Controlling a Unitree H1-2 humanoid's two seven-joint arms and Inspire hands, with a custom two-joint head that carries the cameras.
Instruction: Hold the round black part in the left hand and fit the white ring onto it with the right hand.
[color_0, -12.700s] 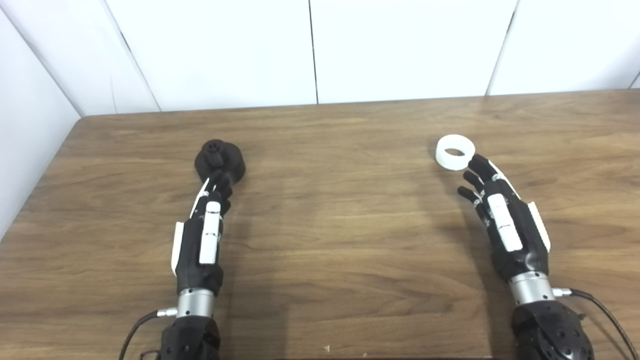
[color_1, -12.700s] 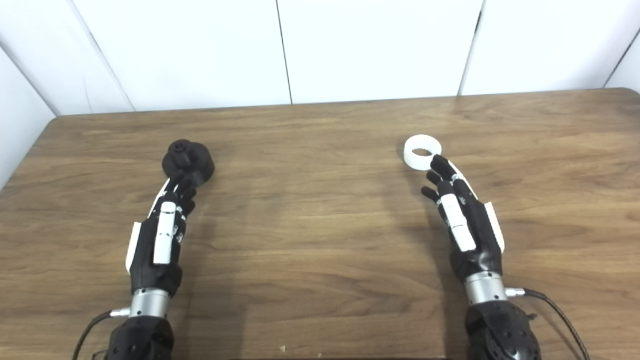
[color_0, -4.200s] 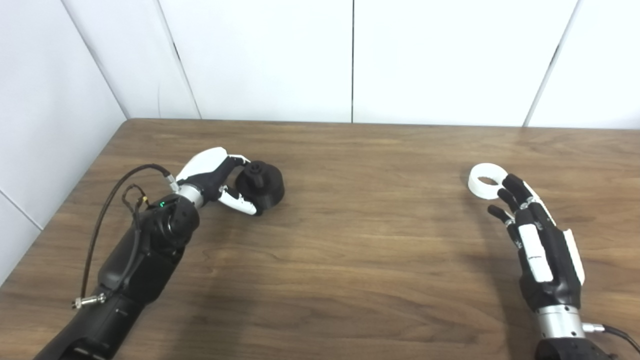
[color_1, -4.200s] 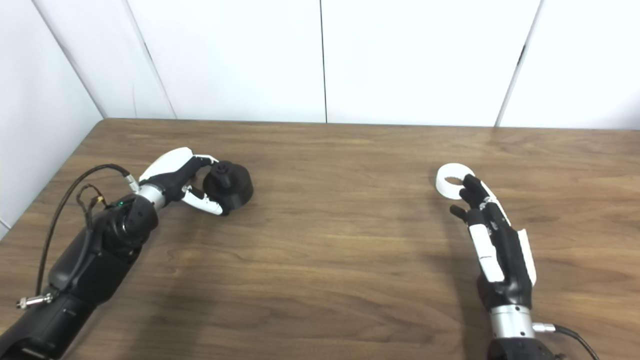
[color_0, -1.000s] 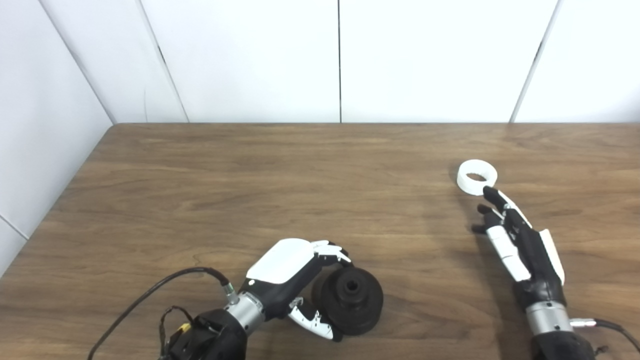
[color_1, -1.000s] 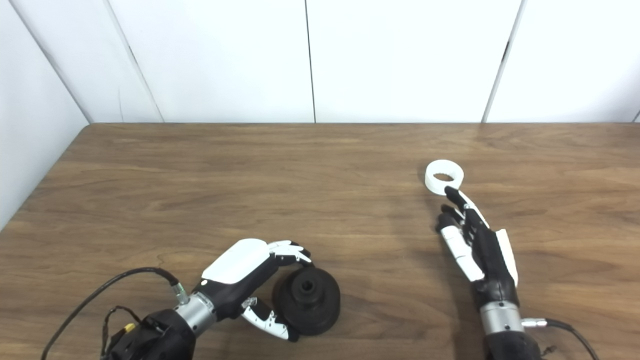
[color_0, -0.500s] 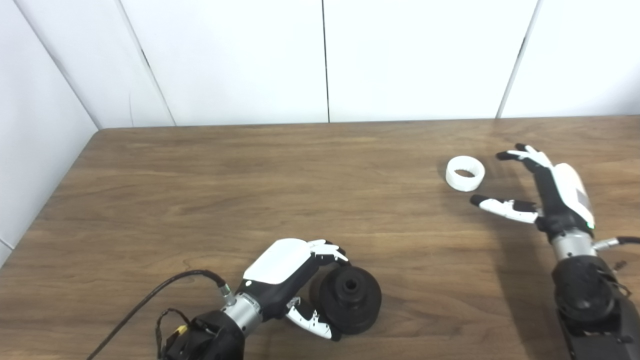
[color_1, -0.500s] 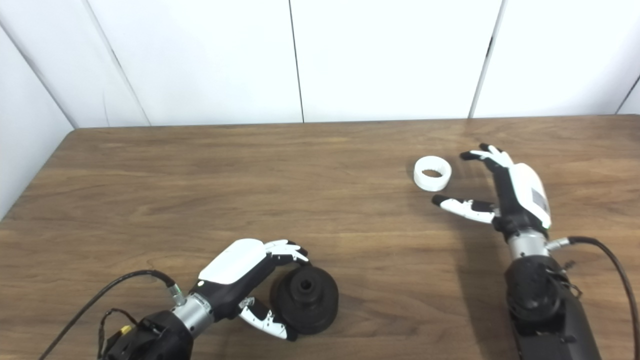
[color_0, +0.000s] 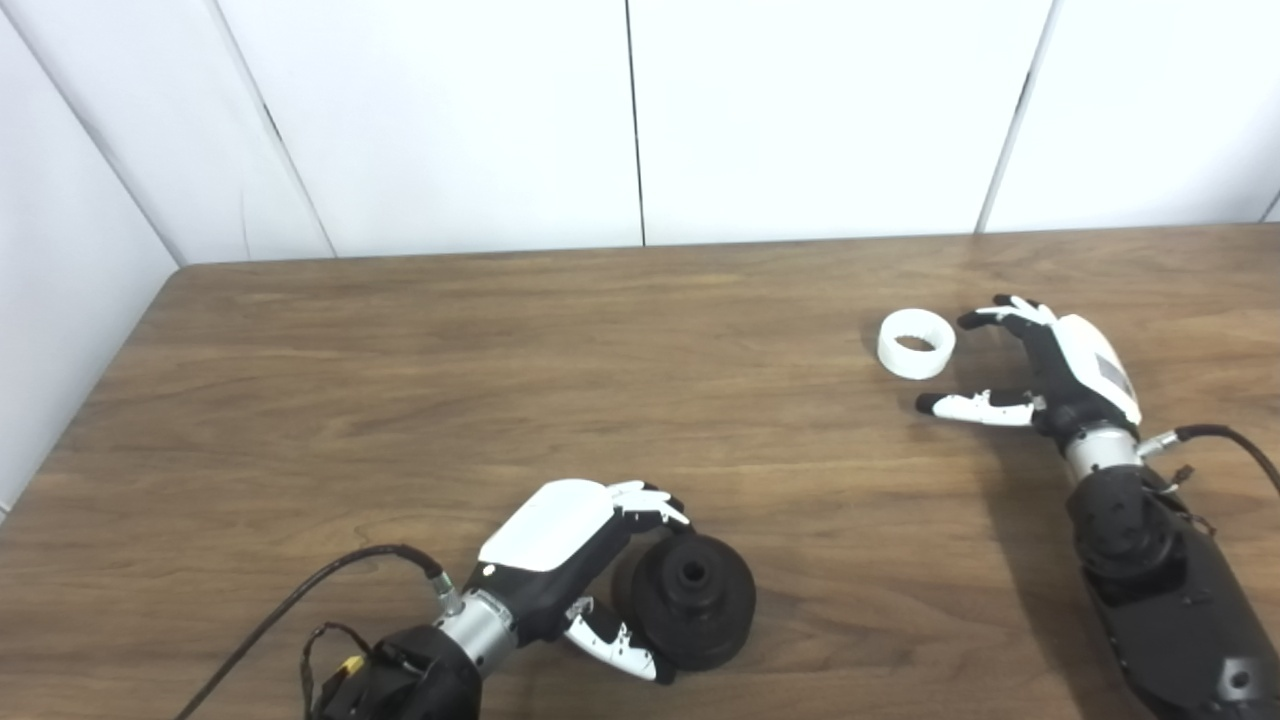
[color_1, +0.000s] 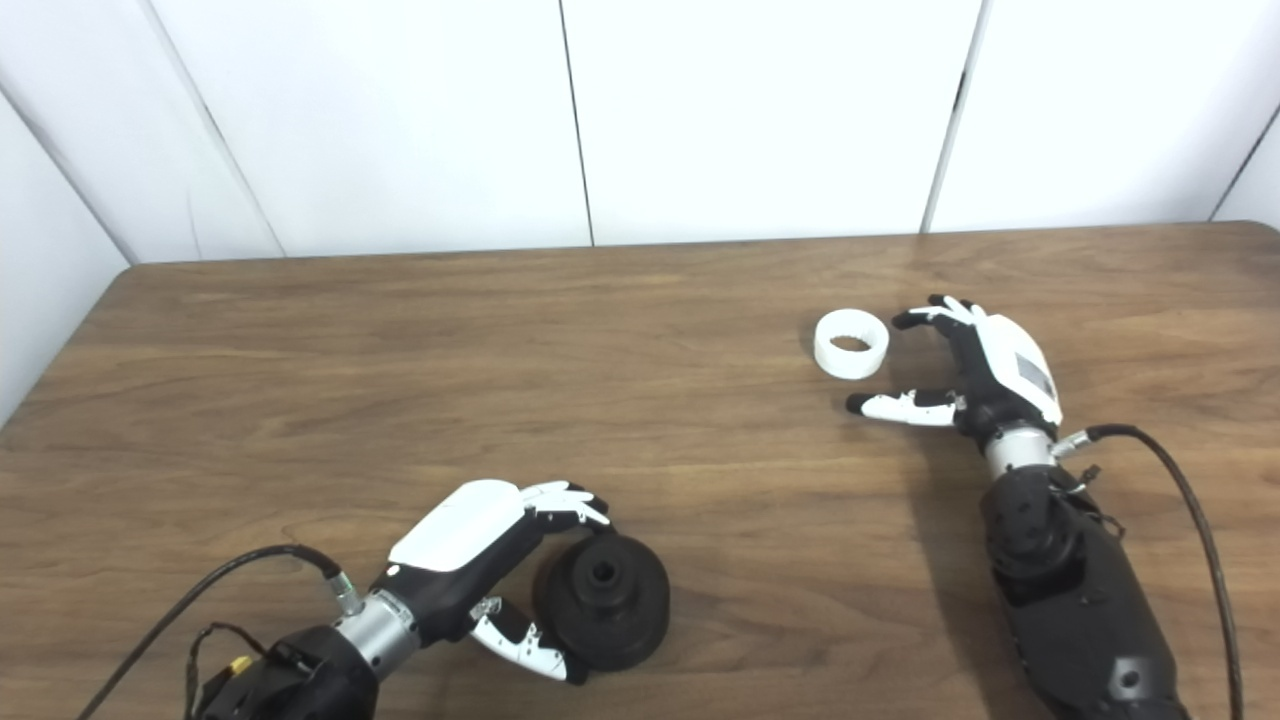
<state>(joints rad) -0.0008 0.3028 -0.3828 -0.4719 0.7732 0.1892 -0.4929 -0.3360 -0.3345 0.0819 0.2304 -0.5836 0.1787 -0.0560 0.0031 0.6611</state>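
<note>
A brown wooden desk (color_1: 640, 420) fills most of the picture, with a white wall (color_1: 700, 110) behind it. In the lower left, the left hand (color_1: 480, 560) wraps its fingers and thumb around the round black part (color_1: 603, 599), which sits on the desk and has a hole in its middle. A black cable (color_1: 200, 590) runs from that arm. In the upper right, the white ring (color_1: 851, 344) lies flat on the desk. The right hand (color_1: 965, 370) is just beside it, spread wide. Its fingers (color_1: 925, 312) and thumb (color_1: 895, 406) reach toward the ring but do not touch it.
</note>
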